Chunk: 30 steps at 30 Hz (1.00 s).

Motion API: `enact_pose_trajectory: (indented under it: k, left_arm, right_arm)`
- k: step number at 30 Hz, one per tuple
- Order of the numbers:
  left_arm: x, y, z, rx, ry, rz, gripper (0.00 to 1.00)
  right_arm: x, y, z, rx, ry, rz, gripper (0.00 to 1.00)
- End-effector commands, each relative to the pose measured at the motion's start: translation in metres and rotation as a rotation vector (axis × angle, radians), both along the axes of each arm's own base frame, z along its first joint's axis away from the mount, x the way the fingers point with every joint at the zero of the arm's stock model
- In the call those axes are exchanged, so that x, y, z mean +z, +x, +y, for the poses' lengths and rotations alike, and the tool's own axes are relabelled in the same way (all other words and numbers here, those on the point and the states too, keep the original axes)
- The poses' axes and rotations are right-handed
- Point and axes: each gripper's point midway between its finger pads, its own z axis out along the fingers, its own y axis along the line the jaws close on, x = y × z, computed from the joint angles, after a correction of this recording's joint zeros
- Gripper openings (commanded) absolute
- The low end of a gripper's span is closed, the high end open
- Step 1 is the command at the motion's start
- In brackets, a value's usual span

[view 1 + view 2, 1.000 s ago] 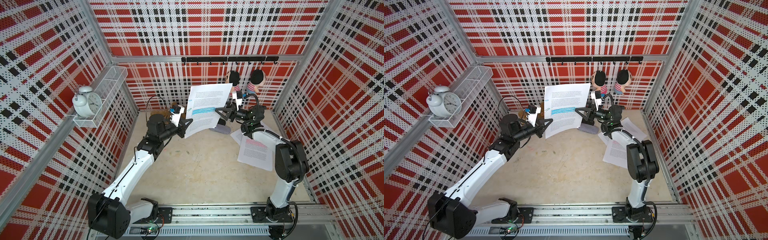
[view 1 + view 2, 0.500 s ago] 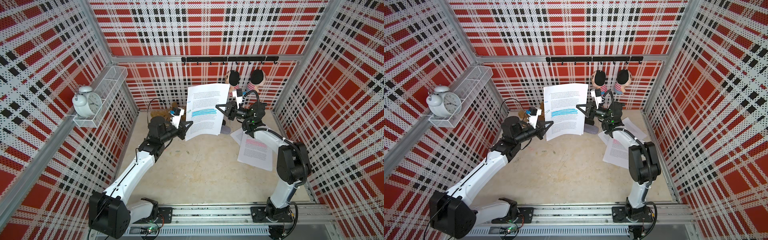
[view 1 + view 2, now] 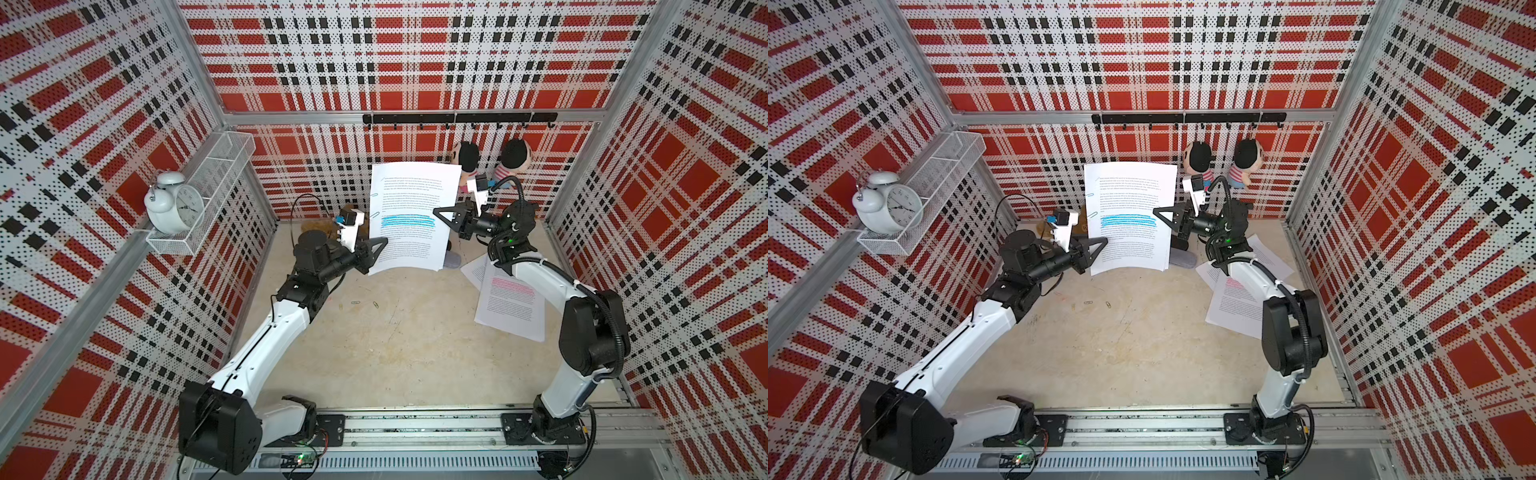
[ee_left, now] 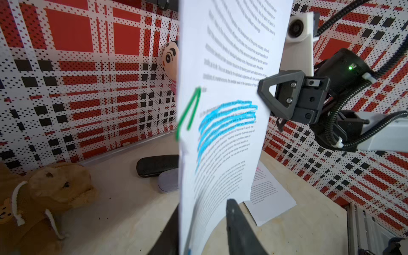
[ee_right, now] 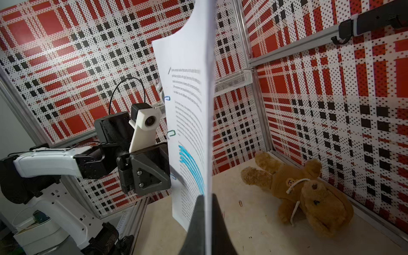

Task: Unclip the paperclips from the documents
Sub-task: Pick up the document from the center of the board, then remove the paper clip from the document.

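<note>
Paperclips (image 5: pixel 171 133) look tiny, likely slippery; pinch their protruding loops. Floppy document (image 3: pixel 409 216) hangs clamped in right gripper (image 3: pixel 440 214); left gripper (image 3: pixel 380 243) parted alongside.

blue-marked document (image 3: pixel 409 216): upright between the two grippers
right gripper (image 3: pixel 438 214): clamped on one side edge
left gripper (image 3: pixel 383 242): at the opposite edge, lower down
paperclips (image 3: pixel 375 215): two on that edge, just above the left gripper
pink-marked document (image 3: pixel 511 307): flat, beneath the right gripper's arm
</note>
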Motion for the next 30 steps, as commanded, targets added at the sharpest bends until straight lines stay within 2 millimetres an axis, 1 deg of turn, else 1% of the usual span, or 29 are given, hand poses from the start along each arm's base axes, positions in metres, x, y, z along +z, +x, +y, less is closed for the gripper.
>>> enact_pose_trajectory:
  k: [1,6,9,11,12,13,19,22,23,25,28,30]
  left_arm:
    - [0.04,0.007,0.003,0.011,-0.036,-0.095,0.32]
    - [0.064,0.012,0.002,0.005,-0.056,-0.136,0.3]
    - [0.075,0.014,0.001,0.002,-0.071,-0.157,0.29]
    - [0.082,0.015,0.001,0.0,-0.077,-0.173,0.25]
    - [0.084,0.022,0.011,0.027,-0.075,-0.177,0.23]
    - [0.085,0.023,0.011,0.024,-0.076,-0.179,0.23]
    - [0.081,0.024,0.011,0.016,-0.08,-0.163,0.22]
    - [0.076,0.024,0.012,0.017,-0.078,-0.153,0.12]
    - [0.074,0.025,0.012,0.014,-0.076,-0.146,0.1]
    - [0.071,0.025,0.012,0.011,-0.074,-0.138,0.11]
    - [0.067,0.026,0.011,0.004,-0.073,-0.127,0.17]
    - [0.065,0.026,0.011,0.002,-0.07,-0.118,0.2]
  right_arm:
    - [0.008,-0.013,-0.004,0.009,-0.012,-0.03,0.0]
    - [-0.003,-0.014,-0.004,0.003,-0.048,-0.018,0.0]
    - [-0.006,-0.015,-0.005,0.0,-0.059,-0.017,0.0]
    - [-0.007,-0.017,-0.005,0.002,-0.06,-0.011,0.0]
    - [-0.008,-0.017,-0.005,0.005,-0.061,-0.01,0.0]
    - [-0.009,-0.018,-0.004,0.01,-0.063,-0.008,0.0]
    - [-0.009,-0.021,-0.005,0.012,-0.063,0.0,0.0]
    - [-0.009,-0.022,-0.005,0.013,-0.065,0.006,0.0]
    - [-0.01,-0.022,-0.005,0.012,-0.065,0.008,0.0]
    - [-0.009,-0.022,-0.006,0.012,-0.064,0.008,0.0]
    - [-0.007,-0.022,-0.006,0.009,-0.059,0.004,0.0]
    - [-0.005,-0.022,-0.005,0.01,-0.057,0.001,0.0]
